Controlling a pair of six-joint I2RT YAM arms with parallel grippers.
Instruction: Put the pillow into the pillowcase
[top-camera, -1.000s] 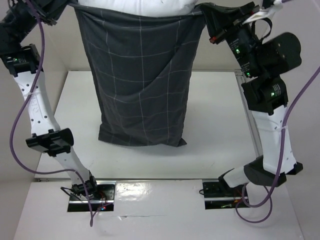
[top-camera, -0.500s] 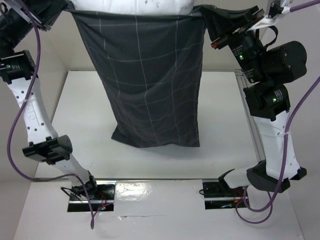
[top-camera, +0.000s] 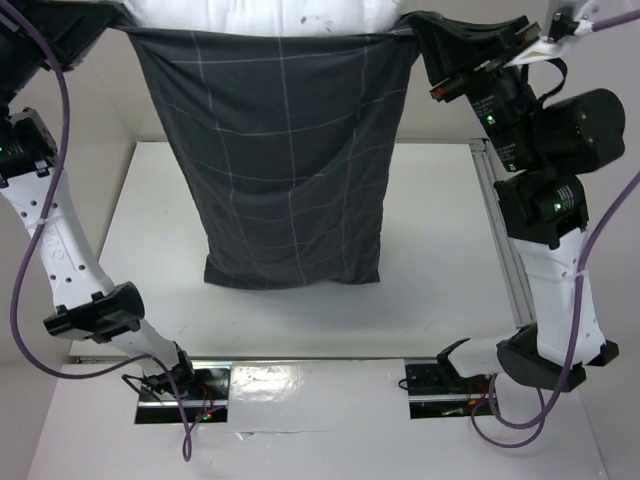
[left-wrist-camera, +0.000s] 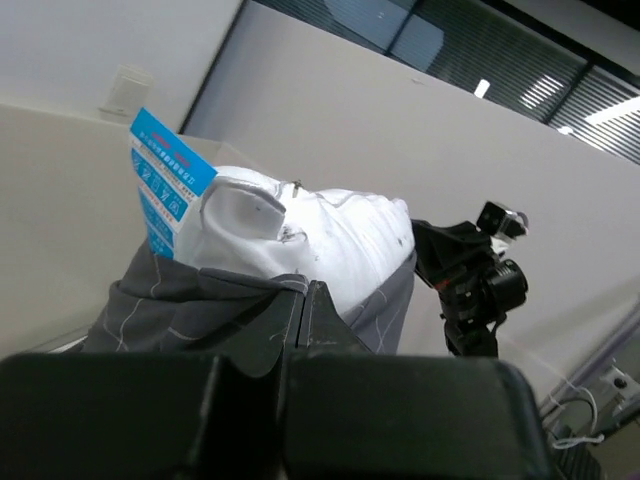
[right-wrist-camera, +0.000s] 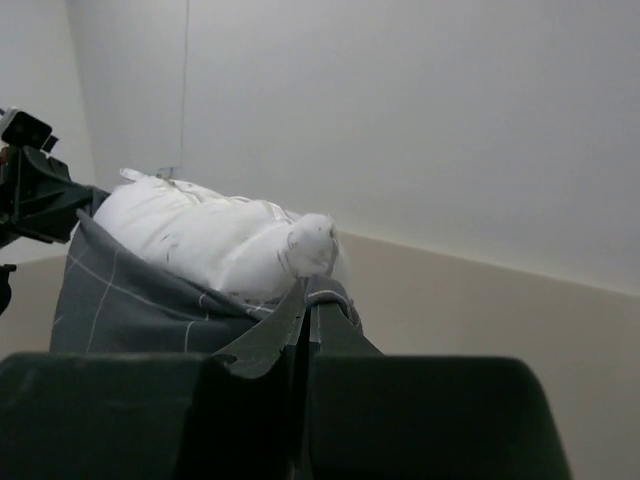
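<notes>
Over a white table (top-camera: 430, 290) walled in pale panels, the left gripper (left-wrist-camera: 303, 300) and right gripper (right-wrist-camera: 306, 300) each have their jaws pressed tight on a top corner of the pillowcase (top-camera: 290, 160). It hangs stretched between them, with the pillow (top-camera: 270, 12) bulging from its mouth and a blue tag (left-wrist-camera: 165, 190) sticking up near the left gripper.

Left gripper (left-wrist-camera: 303, 298): jaws pinched together on the rim of the pillowcase (left-wrist-camera: 190, 305), dark grey cloth with thin pale lines. Pillow (left-wrist-camera: 335, 235): white, bulging out above that rim. Tag (left-wrist-camera: 163, 190): blue and white, upright at the pillow's left end. Right gripper (left-wrist-camera: 432, 252): black, at the rim's far corner
</notes>
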